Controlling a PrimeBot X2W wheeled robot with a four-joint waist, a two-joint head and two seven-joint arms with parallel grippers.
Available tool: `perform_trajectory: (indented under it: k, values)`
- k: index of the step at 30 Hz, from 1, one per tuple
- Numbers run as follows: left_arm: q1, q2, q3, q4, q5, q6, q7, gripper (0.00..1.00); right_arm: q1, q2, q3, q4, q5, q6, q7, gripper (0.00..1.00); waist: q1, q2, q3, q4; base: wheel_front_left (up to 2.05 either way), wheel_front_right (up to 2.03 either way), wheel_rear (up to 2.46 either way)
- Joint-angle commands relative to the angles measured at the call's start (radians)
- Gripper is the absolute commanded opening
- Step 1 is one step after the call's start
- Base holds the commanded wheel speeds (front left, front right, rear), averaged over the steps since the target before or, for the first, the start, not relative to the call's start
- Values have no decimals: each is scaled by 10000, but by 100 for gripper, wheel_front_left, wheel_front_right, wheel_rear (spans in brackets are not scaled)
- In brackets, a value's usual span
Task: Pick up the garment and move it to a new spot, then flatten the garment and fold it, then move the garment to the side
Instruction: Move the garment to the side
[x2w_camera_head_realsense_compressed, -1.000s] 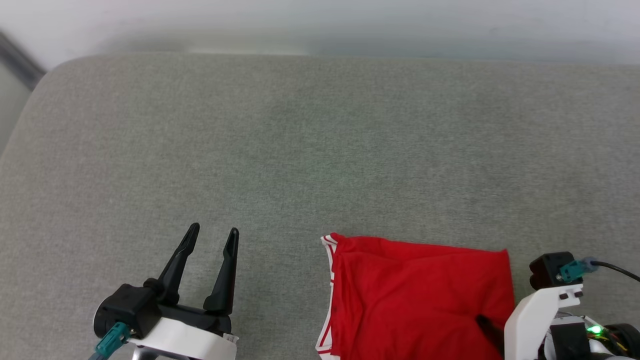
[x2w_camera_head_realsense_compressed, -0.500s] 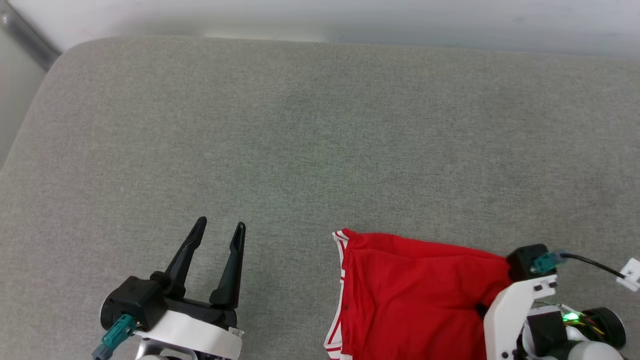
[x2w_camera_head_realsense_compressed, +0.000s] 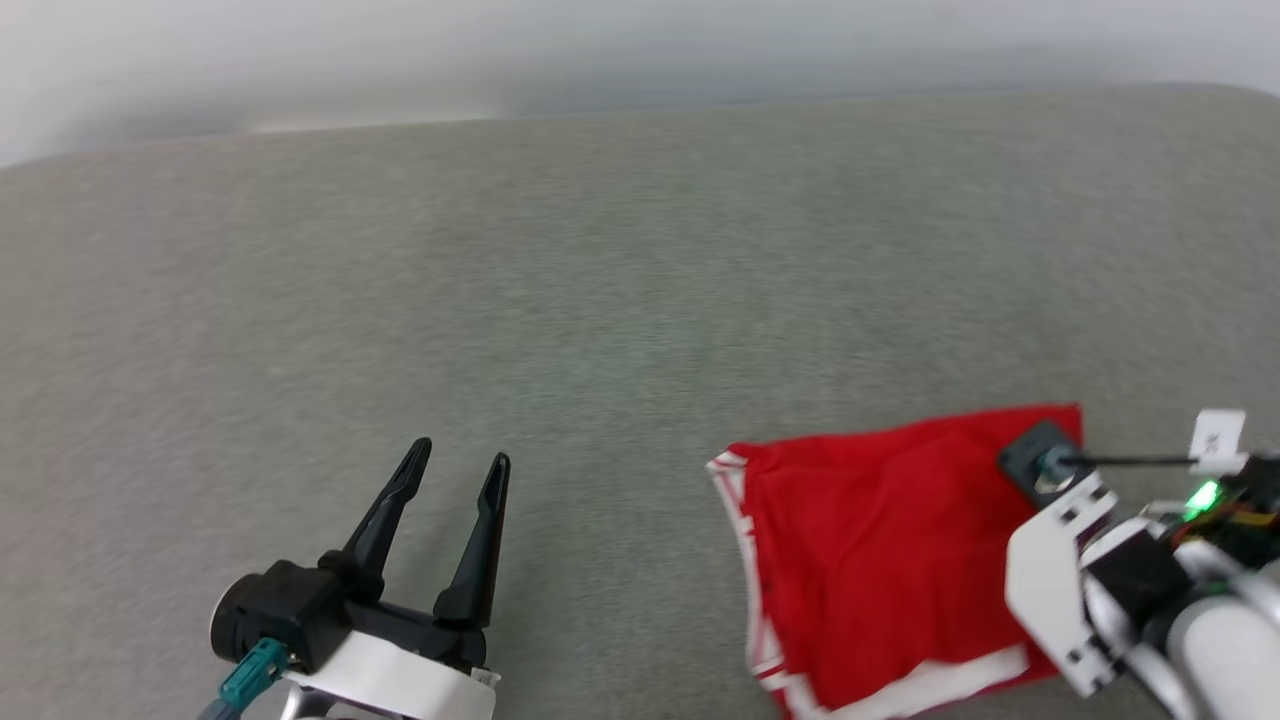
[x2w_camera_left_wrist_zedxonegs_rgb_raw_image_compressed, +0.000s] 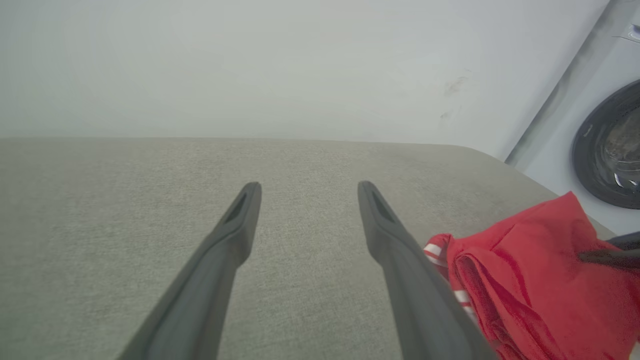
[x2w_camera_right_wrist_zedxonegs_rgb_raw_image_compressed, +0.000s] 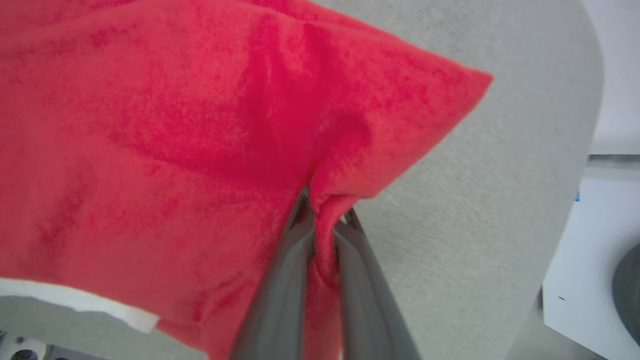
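Note:
The garment (x2w_camera_head_realsense_compressed: 880, 540) is a folded red jersey with red-white striped trim and a white sleeve edge, lying on the grey cushion at the lower right of the head view. My right arm's white wrist (x2w_camera_head_realsense_compressed: 1060, 570) hangs over its right side. In the right wrist view my right gripper (x2w_camera_right_wrist_zedxonegs_rgb_raw_image_compressed: 325, 205) is shut on a pinched fold of the red garment (x2w_camera_right_wrist_zedxonegs_rgb_raw_image_compressed: 175, 125) near its corner. My left gripper (x2w_camera_head_realsense_compressed: 460, 452) stands open at the lower left, well left of the garment and holding nothing. In the left wrist view the left gripper (x2w_camera_left_wrist_zedxonegs_rgb_raw_image_compressed: 308, 187) points across bare cushion with the garment (x2w_camera_left_wrist_zedxonegs_rgb_raw_image_compressed: 525, 285) at its right.
The wide grey cushioned surface (x2w_camera_head_realsense_compressed: 600, 300) stretches ahead and to the left, with a pale wall behind it. A white washing machine with a dark round door (x2w_camera_left_wrist_zedxonegs_rgb_raw_image_compressed: 607, 150) stands past the cushion's right end.
My right gripper has shut on the garment's fabric and the cloth bunches up at the fingers. The head camera has swung, shifting the whole picture. The left gripper stays open.

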Motion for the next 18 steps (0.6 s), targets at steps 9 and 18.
perform_trajectory:
  k: [9,18]
  values:
    - [-911,570,-599,-626,386,-15,-21,100,-2150,-1926,146,531,-78,-16,-612,0,0,0,1459,-2611,0,0,0]
    - [-1801,1147,-1144,-1370,120,-15,-21,100,-3034,-2113,-1809,2641,-794,-15,-2001,0,0,0,2858,-3135,0,0,0]
